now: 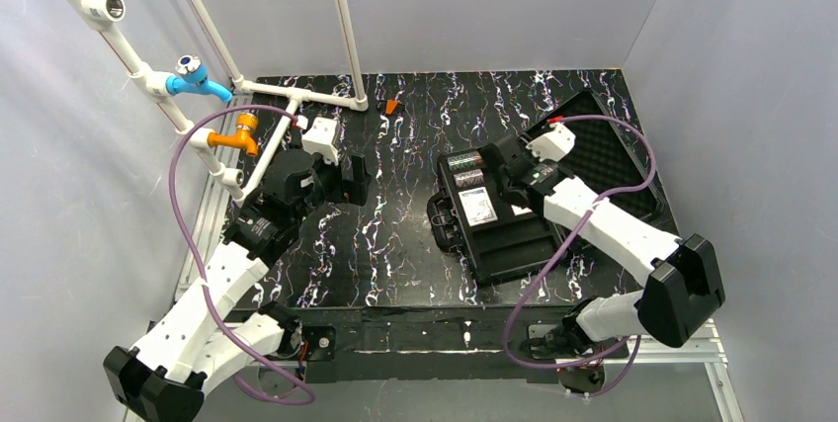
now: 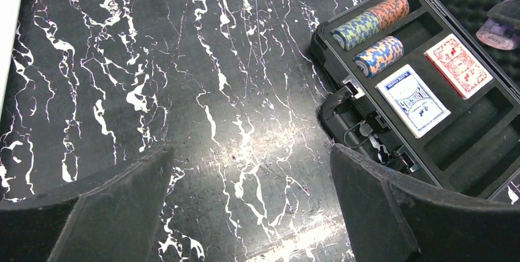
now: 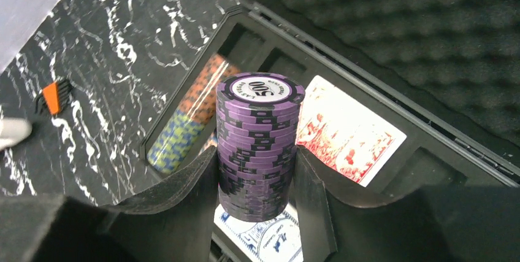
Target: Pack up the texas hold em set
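Note:
The open black poker case lies right of centre, its foam lid laid back. Its tray holds an orange and green chip row, a shorter blue and orange row, a blue card deck and a red card deck. My right gripper is shut on a stack of purple chips, held above the tray over the blue deck and beside the red deck. My left gripper is open and empty, high over bare table left of the case.
A small orange and black object lies at the table's far edge. A white pipe frame with blue and orange valves stands along the left side. The case's handle and latches face the left gripper.

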